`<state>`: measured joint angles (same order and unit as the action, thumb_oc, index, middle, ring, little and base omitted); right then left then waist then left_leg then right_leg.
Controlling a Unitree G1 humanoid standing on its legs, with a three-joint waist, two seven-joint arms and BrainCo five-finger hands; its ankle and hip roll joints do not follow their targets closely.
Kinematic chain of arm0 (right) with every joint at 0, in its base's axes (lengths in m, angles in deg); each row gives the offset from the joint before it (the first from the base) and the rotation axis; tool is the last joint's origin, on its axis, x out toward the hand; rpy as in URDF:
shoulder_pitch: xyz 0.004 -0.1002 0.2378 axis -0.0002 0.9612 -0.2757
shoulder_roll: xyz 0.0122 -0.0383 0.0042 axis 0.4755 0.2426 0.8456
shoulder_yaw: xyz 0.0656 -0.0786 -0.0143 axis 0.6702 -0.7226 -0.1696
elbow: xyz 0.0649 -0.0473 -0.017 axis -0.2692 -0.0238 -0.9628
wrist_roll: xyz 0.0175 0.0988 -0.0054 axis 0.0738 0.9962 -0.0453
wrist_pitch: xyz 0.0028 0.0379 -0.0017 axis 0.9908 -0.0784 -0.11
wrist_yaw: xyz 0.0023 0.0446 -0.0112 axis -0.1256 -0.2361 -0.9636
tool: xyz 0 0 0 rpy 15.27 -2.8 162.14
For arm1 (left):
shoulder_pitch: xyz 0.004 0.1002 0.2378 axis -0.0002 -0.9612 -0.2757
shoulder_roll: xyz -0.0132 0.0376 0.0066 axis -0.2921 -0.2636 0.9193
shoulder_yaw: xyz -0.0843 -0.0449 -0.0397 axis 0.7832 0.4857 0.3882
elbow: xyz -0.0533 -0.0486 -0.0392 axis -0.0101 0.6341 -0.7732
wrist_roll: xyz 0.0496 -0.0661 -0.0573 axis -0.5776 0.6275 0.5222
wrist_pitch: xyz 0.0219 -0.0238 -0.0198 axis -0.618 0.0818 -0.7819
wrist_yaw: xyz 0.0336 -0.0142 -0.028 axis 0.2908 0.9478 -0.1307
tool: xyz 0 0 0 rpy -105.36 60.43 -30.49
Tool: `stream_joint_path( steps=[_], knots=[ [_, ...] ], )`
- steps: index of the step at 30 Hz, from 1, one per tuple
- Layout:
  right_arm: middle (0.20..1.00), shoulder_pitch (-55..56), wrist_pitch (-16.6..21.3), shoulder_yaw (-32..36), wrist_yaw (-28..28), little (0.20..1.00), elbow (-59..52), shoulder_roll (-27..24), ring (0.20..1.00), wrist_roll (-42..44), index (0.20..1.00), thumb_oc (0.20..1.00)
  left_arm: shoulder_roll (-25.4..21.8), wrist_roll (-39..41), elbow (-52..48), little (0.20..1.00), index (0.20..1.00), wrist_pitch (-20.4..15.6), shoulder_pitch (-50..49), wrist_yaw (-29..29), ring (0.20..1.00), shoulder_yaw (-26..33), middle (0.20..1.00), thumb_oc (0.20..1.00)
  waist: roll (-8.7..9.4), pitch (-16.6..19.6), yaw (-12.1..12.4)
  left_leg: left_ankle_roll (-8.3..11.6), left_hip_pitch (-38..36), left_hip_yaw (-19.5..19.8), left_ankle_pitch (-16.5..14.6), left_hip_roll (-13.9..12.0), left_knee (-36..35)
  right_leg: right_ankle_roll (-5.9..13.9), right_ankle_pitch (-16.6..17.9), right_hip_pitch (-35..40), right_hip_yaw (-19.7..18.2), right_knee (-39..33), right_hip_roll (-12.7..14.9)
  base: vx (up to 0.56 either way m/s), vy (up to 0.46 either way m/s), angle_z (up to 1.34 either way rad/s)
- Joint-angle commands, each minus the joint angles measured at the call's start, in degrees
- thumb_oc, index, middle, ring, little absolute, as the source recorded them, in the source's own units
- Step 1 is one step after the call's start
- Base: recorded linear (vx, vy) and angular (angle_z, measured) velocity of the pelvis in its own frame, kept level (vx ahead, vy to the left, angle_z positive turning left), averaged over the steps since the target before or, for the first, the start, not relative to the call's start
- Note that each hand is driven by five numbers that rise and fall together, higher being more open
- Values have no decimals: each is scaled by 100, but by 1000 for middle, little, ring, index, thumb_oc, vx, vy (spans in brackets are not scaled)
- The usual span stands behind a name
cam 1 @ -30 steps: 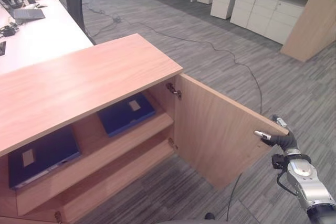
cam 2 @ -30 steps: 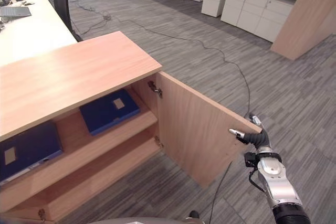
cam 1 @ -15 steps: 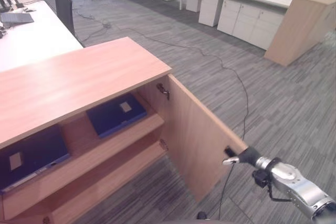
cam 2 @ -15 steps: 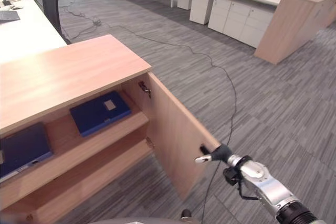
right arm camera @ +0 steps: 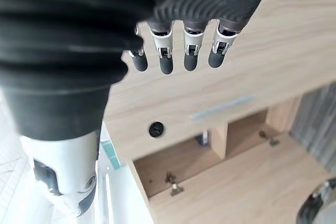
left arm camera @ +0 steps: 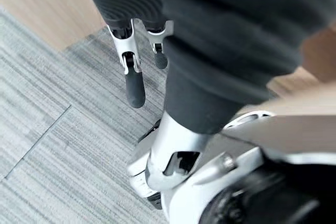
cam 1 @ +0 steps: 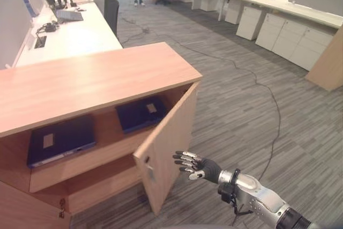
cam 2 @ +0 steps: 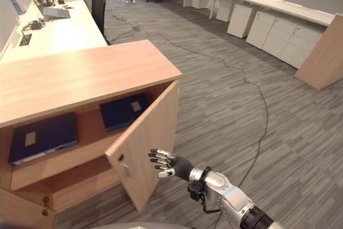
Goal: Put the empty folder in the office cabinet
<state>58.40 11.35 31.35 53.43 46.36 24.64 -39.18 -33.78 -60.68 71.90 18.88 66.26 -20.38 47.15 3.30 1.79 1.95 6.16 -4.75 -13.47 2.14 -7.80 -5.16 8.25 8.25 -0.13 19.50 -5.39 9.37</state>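
Head eyes overlook cabinet (cam 1: 107, 79); wrist cameras close.

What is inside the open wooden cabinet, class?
Two dark blue folders lie flat on the cabinet's upper shelf. The half-closed door hides part of the lower shelf.

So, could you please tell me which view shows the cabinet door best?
The right eye view: the door shows whole, half shut, with the right hand open beside its outer face. The left eye view shows much the same. The right wrist view shows its face close up.
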Motion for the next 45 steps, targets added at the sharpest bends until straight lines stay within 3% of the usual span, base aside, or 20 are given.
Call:
stream_joint_path(
  steps=[1,6,15,16,19,21,22,24,25,26,27,28,30,33,39,45],
  knots=[
    [1000,-461,319,-196,54,1000,71,564,1000,276,1000,1000,193,-45,143,1000,1000,-167,340,43,1000,-123,1000,1000,108,-224,112,-334,96,35,-268,446,16,11,-527,198,-8,56,-40,-7,30,7],
    [1000,-376,294,-286,75,1000,194,726,1000,265,1000,1000,180,10,115,1000,1000,-194,395,103,1000,-140,1000,1000,97,-243,196,-354,152,158,-264,502,16,48,-481,209,103,69,40,-18,36,14],
    [1000,-148,249,-128,270,1000,572,844,1000,-137,1000,1000,126,23,184,1000,1000,-261,438,157,1000,-251,1000,1000,45,-269,545,-502,368,906,-250,917,65,196,-446,378,820,358,564,9,84,47],
    [1000,-52,240,-39,336,1000,666,916,1000,-217,1000,1000,110,7,199,1000,1000,-262,441,142,1000,-254,1000,1000,2,-291,608,-586,323,1137,-285,1063,87,190,-558,398,970,716,781,142,118,68],
    [1000,-8,196,-18,385,1000,796,1004,1000,-335,1000,1000,90,-12,204,1000,1000,-260,460,134,1000,-265,1000,1000,-70,-348,666,-655,132,1401,-426,1185,60,224,-721,427,979,1327,1031,117,130,60],
    [1000,134,189,46,459,1000,858,1119,1000,-348,1000,1000,43,-40,191,1000,1000,-252,492,156,1000,-377,1000,1000,-148,-494,642,-822,13,1855,-423,1427,64,217,-305,265,825,2290,1499,44,129,76],
    [1000,162,214,86,482,1000,882,1156,1000,-349,1000,1000,20,-30,191,1000,1000,-253,514,174,1000,-437,1000,1000,-171,-528,594,-837,20,2033,-398,1450,72,163,-254,177,653,2462,1558,-12,30,147],
    [1000,110,262,161,528,1000,1007,1186,1000,-366,1000,1000,8,-13,206,1000,1000,-307,567,230,1000,-536,1000,1000,-238,-504,478,-812,185,2382,-236,1432,78,-72,-341,-125,58,2273,1327,-96,-54,146],
    [1000,58,287,185,548,1000,1073,1156,1000,-407,1000,1000,29,5,232,1000,1000,-341,609,257,1000,-619,1000,1000,-304,-490,338,-751,230,2659,-165,1376,69,-137,-666,-351,-659,2008,896,-56,-89,98],
    [1000,16,304,218,554,1000,1108,1143,1000,-406,1000,1000,51,23,233,1000,1000,-357,643,255,1000,-675,1000,1000,-317,-541,244,-694,239,2822,-123,1372,71,-78,-769,-533,-1297,1848,584,12,-91,117],
    [1000,14,304,220,554,1000,1109,1142,1000,-405,1000,1000,53,23,234,1000,1000,-358,646,255,1000,-676,1000,1000,-319,-520,261,-695,267,2806,-115,1370,70,-77,-747,-564,-1314,1835,578,-6,-127,123],
    [1000,43,246,228,514,1000,1125,1092,1000,-475,1000,1000,62,11,277,1000,1000,-365,723,228,1000,-779,1000,1000,-250,-627,69,-623,289,3226,-44,1458,39,89,-826,-762,-2444,1561,20,10,-212,141],
    [1000,-90,233,202,515,1000,1317,1151,1000,-416,1000,1000,1,111,328,1000,1000,-338,761,256,1000,-747,1000,1000,-119,-599,130,-523,402,3498,-24,1464,45,75,-835,-491,-2196,1174,105,47,-288,162],
    [1000,-114,212,209,520,1000,1340,1137,1000,-413,1000,1000,9,247,333,1000,1000,-356,726,256,1000,-642,1000,1000,-69,-536,179,-433,492,3706,18,1373,22,90,-849,-354,-1883,1014,82,78,-286,119],
    [1000,-418,229,8,575,1000,1414,1091,1000,-326,1000,1000,-15,663,324,1000,1000,-372,681,319,1000,-459,1000,1000,128,-420,626,-75,600,4239,32,1038,59,-140,-1009,214,-1079,405,-266,67,-329,86],
    [1000,-265,282,-74,600,1000,1548,1126,1000,-394,1000,1000,-59,737,338,1000,1000,-367,695,330,1000,-418,1000,1000,139,-547,859,251,802,4666,161,692,145,-379,-1288,362,-481,429,-583,-24,-259,57]
  ],
)
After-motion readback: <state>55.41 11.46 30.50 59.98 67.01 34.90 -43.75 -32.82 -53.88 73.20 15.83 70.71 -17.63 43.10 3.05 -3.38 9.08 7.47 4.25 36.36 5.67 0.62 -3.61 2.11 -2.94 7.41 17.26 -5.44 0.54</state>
